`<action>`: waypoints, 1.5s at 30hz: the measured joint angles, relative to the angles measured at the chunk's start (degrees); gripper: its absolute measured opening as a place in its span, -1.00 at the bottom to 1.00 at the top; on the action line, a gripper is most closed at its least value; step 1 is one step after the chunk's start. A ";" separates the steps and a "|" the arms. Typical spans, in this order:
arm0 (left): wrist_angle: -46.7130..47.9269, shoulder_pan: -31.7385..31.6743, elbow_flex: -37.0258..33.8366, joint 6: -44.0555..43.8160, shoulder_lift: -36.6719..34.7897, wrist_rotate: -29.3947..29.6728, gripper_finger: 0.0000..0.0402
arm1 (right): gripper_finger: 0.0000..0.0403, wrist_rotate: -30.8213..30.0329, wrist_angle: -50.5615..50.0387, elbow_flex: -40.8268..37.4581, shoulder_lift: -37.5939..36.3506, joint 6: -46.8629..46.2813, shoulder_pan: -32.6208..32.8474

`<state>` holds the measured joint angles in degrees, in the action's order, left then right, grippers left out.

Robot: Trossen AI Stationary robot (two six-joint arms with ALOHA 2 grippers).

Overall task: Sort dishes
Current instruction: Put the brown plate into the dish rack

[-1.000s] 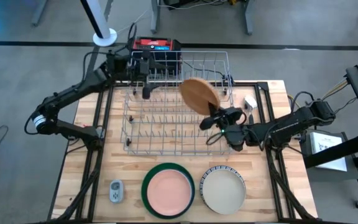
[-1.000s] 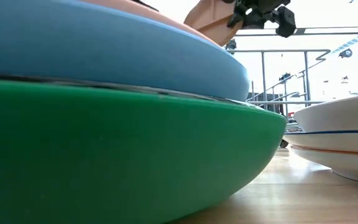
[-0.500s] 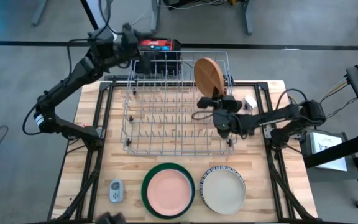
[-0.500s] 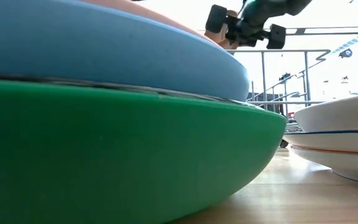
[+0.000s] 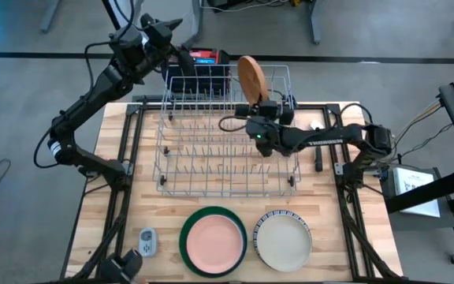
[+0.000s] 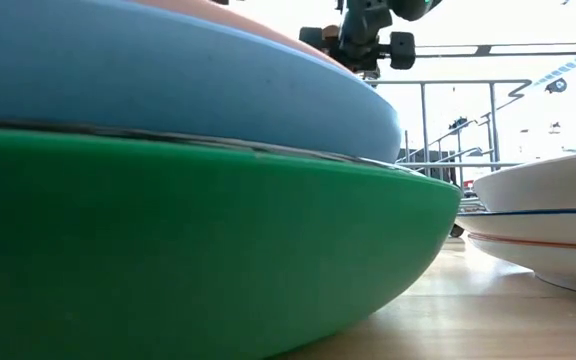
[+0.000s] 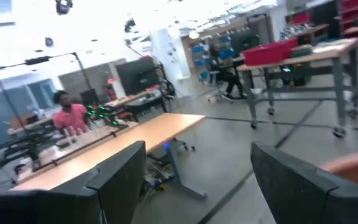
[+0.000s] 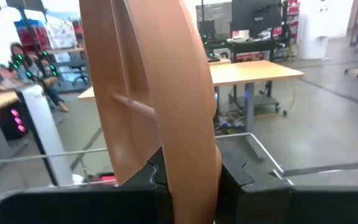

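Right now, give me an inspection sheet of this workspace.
Surface: wooden table carrying a wire rack.
Job's things: tan plate on edge above the rack's far side; pink plate in green dish; cream plate on a striped one.
Clutter: small grey gadget.
Grippers: right gripper shut on the tan plate; left gripper open, raised beyond the table's far edge.
Cables: loops near the right arm's base.
Surroundings: people at desks.

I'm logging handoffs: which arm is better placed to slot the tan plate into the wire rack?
The right: its gripper is shut on the tan plate, held on edge over the rack's far side. The left gripper is open, raised beyond the table's far-left corner.
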<state>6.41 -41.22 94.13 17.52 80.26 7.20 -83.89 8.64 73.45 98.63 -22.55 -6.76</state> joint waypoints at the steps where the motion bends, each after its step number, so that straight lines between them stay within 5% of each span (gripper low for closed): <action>1: -0.82 -0.67 0.00 0.01 0.04 0.00 0.39 | -0.76 0.16 -1.42 0.71 0.48 -0.63 -0.34; 12: -4.85 -8.43 0.00 -0.87 -0.07 -0.04 0.39 | -0.76 14.01 -16.11 2.16 1.22 -18.94 -5.46; 24: -4.66 -9.23 0.00 -1.99 -0.03 -0.31 0.39 | -0.76 13.44 -25.08 2.12 1.24 -22.97 -5.77; 45: -4.48 -9.25 -0.04 -1.97 1.40 -0.33 0.39 | -0.77 13.53 -26.48 2.03 4.14 -25.59 -6.04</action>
<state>1.93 -50.48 94.08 15.55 81.66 6.87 -70.37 -17.85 75.48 102.77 -48.14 -12.80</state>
